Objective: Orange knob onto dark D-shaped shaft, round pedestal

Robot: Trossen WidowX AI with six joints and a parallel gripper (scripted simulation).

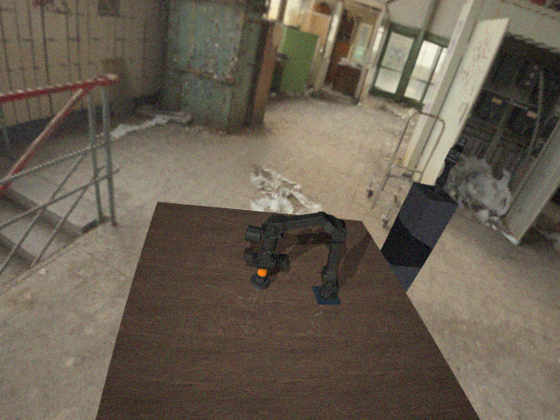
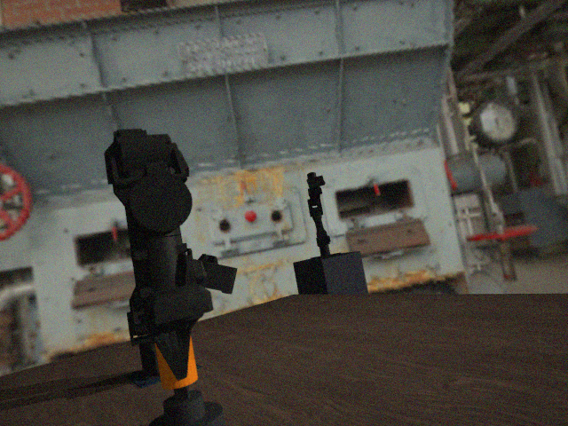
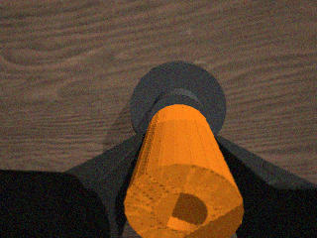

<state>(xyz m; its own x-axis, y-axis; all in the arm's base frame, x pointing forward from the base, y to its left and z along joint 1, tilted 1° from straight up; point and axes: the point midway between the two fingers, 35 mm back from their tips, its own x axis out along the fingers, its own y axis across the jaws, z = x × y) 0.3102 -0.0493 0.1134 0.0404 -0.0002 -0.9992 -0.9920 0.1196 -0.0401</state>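
My gripper [image 1: 262, 269] [image 2: 180, 368] [image 3: 178, 141] is shut on the orange knob [image 1: 262, 273] [image 2: 193, 366] [image 3: 179, 149], which stands roughly upright over the round pedestal. The dark pedestal [image 1: 259, 283] [image 2: 183, 407] [image 3: 178, 74] stands on the table. In the exterior view, a short length of the dark shaft [image 2: 181, 392] shows between the knob's bottom and the pedestal's collar, so the knob is above the pedestal. The wrist view shows an opening in the knob's near end, with a straight edge at its left. Whether the shaft's tip is inside the knob is hidden.
The brown wooden table [image 1: 271, 353] [image 2: 390, 358] [image 3: 59, 45] carries the arm's blue base plate [image 1: 333, 301], to the right of the pedestal in the top view. A dark block [image 1: 418, 230] [image 2: 344, 275] beyond the table bears another small dark arm [image 2: 316, 209].
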